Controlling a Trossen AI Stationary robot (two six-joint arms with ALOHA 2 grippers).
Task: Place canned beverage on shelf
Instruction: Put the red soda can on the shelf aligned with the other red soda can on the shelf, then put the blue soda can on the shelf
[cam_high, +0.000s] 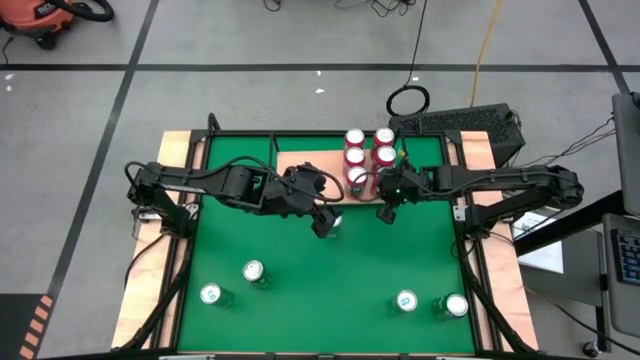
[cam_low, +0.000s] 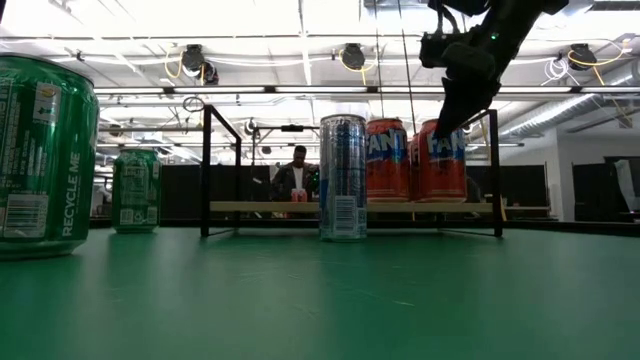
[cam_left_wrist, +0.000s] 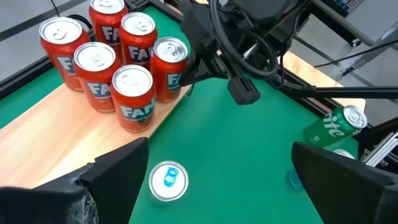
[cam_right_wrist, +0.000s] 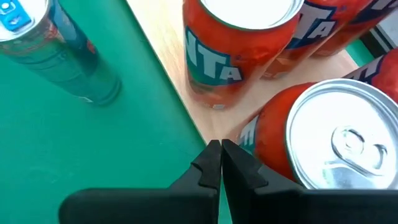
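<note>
The shelf (cam_high: 300, 160), at the far edge of the green table (cam_high: 320, 300), carries six orange Fanta cans (cam_left_wrist: 130, 96) standing upright in a tight cluster at its right end. One blue-and-silver can (cam_low: 343, 176) stands on the mat just in front of the shelf, and four green cans (cam_high: 254, 271) stand apart near the front edge. The left gripper (cam_high: 322, 222) hangs wide open and empty above the blue-and-silver can, while the right gripper (cam_right_wrist: 220, 163) is pinched closed on nothing, beside the nearest orange can.

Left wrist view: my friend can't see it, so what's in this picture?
Six orange soda cans stand bunched on a light-wood shelf. A silver can with a blue tab stands on the green table between the open left gripper fingers, and the right gripper hangs shut beside the orange cans.
</note>
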